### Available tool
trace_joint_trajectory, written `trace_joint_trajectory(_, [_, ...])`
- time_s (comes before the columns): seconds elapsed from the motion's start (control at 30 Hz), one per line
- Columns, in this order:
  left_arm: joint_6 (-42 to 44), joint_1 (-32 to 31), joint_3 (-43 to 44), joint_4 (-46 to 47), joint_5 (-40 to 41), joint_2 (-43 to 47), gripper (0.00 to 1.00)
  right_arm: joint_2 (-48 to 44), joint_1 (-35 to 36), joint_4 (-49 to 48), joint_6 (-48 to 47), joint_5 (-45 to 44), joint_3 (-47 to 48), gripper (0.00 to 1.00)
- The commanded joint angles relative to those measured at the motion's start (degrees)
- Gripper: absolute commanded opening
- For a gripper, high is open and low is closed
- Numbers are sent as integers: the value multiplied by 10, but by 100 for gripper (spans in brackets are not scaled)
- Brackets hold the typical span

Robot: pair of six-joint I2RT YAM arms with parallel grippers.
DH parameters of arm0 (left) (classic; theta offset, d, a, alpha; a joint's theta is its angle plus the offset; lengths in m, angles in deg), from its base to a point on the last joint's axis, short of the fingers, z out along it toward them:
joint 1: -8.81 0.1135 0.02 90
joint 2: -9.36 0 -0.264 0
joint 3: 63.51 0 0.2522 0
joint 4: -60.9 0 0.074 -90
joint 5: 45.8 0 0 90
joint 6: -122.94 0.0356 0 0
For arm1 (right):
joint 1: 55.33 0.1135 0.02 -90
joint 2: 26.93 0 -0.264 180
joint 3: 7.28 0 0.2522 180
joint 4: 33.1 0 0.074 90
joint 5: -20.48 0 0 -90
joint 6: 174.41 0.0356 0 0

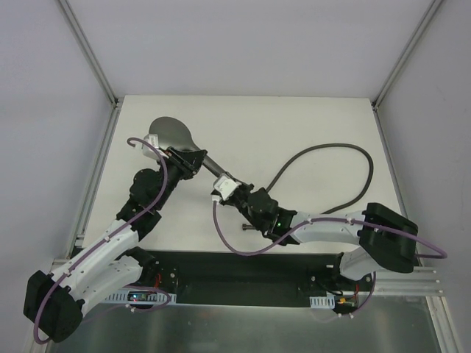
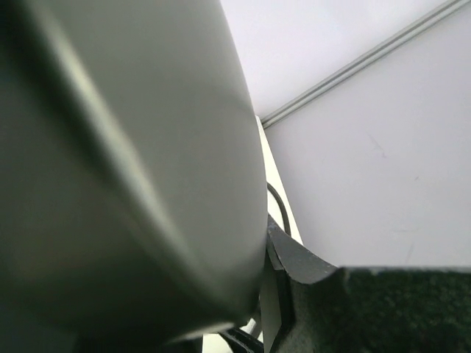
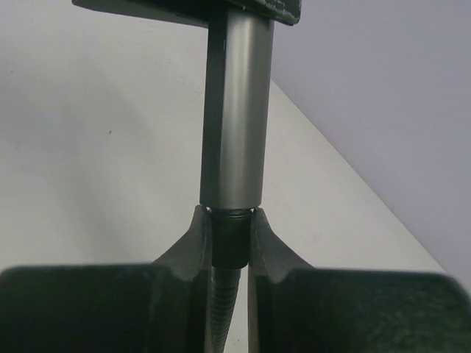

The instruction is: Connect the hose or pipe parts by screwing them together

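White bench [image 1: 294,125], seen from above, with two arms reaching in from its near edge. The left arm [image 1: 110,246] extends toward the far left; the right arm [image 1: 331,228] lies across the middle, pointing left.

Grey shower head [image 1: 171,134]: round face at the far left of the bench, tapered handle [image 1: 213,168] running down and to the right. The left gripper [image 1: 185,160] is clenched on the shower head where face meets handle. In the left wrist view the head [image 2: 125,169] fills the left side, pressed against one of the fingers [image 2: 309,279].

Dark-grey hose [image 1: 346,147]: it arcs from the right gripper [image 1: 229,184] out over the right half of the bench and back under the right arm.

End fitting [image 3: 228,246]: in the right wrist view this dark fitting is clamped between the fingers [image 3: 195,243] of the right gripper, in line with the handle [image 3: 234,110] and touching its tip. Whether the threads are engaged cannot be told.
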State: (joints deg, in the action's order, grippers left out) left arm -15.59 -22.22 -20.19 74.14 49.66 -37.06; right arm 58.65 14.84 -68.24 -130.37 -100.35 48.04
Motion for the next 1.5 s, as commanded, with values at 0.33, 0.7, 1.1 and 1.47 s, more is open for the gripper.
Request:
trace_joint_trajectory(0.33, [186,0,-93,500,-251,-107,0,-99,-187,17,329,539,-45,1])
trace_joint_trajectory(0.7, [225,1,-65,616,-347,-220,0,6,-344,-266,600,847,-76,1])
trace_joint_trajectory(1.1, [270,1,-43,504,-233,-212,0,-31,-361,-203,548,769,-130,66])
trace_joint_trajectory(1.47, [230,4,-11,322,-105,-141,0,-301,-347,228,441,457,-141,96])
